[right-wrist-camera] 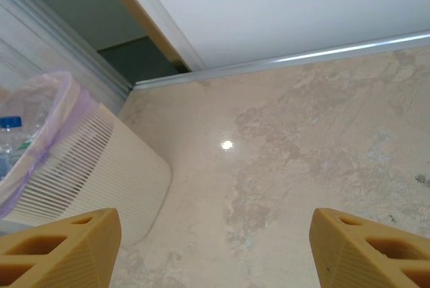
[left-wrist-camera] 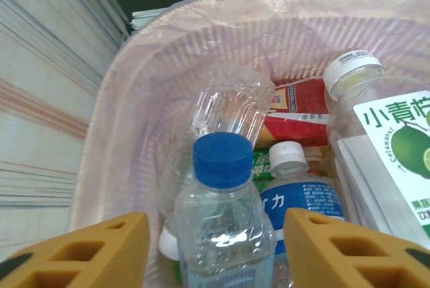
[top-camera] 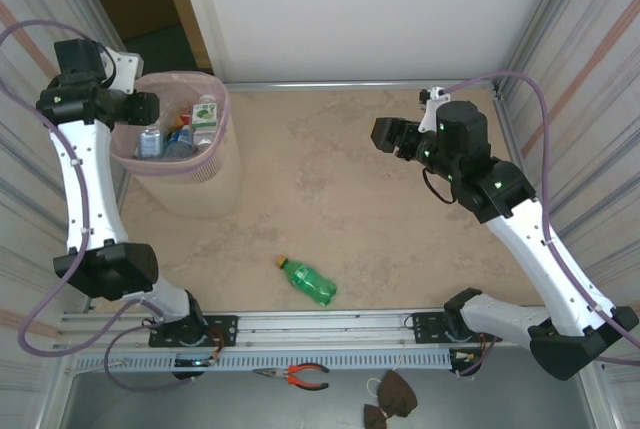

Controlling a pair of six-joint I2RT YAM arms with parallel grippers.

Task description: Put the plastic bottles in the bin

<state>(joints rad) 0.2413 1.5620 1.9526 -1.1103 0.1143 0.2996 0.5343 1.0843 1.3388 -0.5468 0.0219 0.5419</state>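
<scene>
I count one bin (top-camera: pixel 200 194) and, looking into it from my left wrist, at least five plastic bottles (left-wrist-camera: pixel 222 227) heaped over one another, too overlapped for an exact tally; one blue cap (left-wrist-camera: pixel 222 157) and three white caps (left-wrist-camera: pixel 353 66) show among them. One green bottle (top-camera: pixel 307 281) lies alone on the one table (top-camera: pixel 400 239). Past its near edge I see one pair of pliers (top-camera: pixel 297 376).
</scene>
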